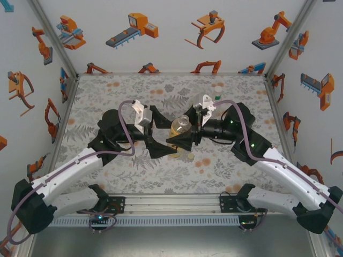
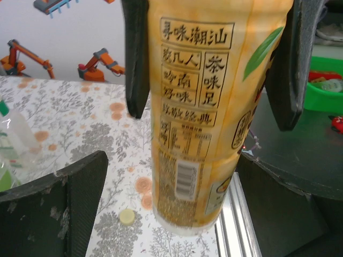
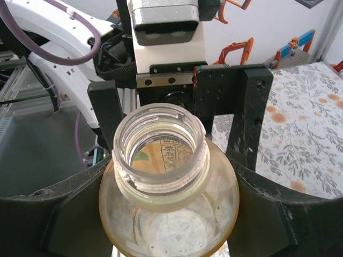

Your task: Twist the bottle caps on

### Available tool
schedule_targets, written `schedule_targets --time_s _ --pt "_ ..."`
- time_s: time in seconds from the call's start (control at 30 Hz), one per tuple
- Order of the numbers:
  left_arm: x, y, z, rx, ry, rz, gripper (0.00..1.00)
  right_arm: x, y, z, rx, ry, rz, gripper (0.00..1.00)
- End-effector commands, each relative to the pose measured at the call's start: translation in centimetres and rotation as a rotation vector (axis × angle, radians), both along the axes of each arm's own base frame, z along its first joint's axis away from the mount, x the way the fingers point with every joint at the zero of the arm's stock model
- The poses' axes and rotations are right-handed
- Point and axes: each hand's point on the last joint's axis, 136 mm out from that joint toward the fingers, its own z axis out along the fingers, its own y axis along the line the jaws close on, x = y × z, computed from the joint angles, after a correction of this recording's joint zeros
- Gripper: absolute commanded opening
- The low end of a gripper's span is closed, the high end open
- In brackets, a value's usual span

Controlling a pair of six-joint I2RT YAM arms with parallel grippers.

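Observation:
An amber-yellow bottle (image 1: 181,126) with a yellow label (image 2: 198,107) hangs above the table's middle, its threaded mouth (image 3: 161,147) open and capless. My right gripper (image 3: 171,179) is shut on its body, one finger on each side. My left gripper (image 2: 171,171) faces it from the left and stands open wide around the bottle's lower end. Its fingers (image 2: 59,209) are clear of the bottle on both sides. A small yellow-green bottle cap (image 2: 127,216) lies on the table below the bottle.
A slim clear bottle (image 2: 9,142) with a green-white label stands at the left edge of the left wrist view. The metal rail (image 2: 231,225) at the table's near edge runs well clear of the held bottle. Both arms (image 1: 252,142) meet over the floral table (image 1: 107,91).

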Motion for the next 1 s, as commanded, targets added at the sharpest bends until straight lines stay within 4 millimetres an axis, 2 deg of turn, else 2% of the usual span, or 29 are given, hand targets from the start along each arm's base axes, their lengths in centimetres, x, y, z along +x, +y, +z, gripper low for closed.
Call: schedule_targets --time_s 0.0,0.4,0.73,0.97 --pt "-1.2 -0.4 2.8 -0.073 -0.068 -0.049 1.00 -0.8 -0.5 1.5 0.056 -0.041 0.027 0.20" --pt "-2.0 -1.6 3.5 -0.132 -0.058 -0.074 0.95 -1.0 -1.7 3.4 0.193 -0.075 -0.012 0.15" --pt "-2.6 -2.4 3.0 -0.114 -0.050 -0.110 0.92 -1.6 -2.0 3.7 0.220 -0.094 0.003 0.13" --pt "-3.0 -2.5 2.9 -0.108 -0.053 -0.132 0.83 -1.7 -2.1 3.6 0.220 -0.093 -0.001 0.13"
